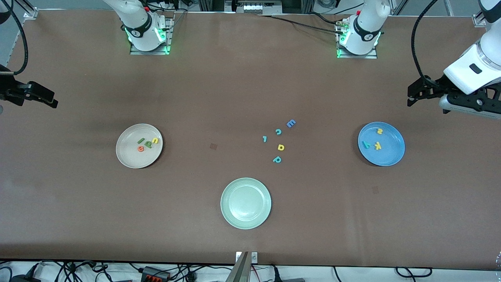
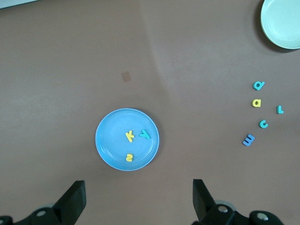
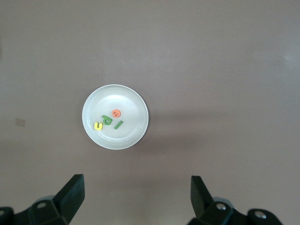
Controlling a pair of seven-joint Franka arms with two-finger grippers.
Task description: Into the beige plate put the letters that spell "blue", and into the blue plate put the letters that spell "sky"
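Beige plate [image 1: 139, 145] at centre left holds b, l, u, e [image 1: 147, 143]; blue plate [image 1: 381, 143] at centre right holds s, k, y [image 1: 374, 141].

You may judge both words sorted; only a retreat seems left. Your left gripper [image 1: 411, 94], at the frame's right edge, and right gripper [image 1: 53, 102], at its left edge, hang wide open and empty. Leave the spare letters [image 1: 278, 141] at centre and the green plate [image 1: 245, 203] below them.
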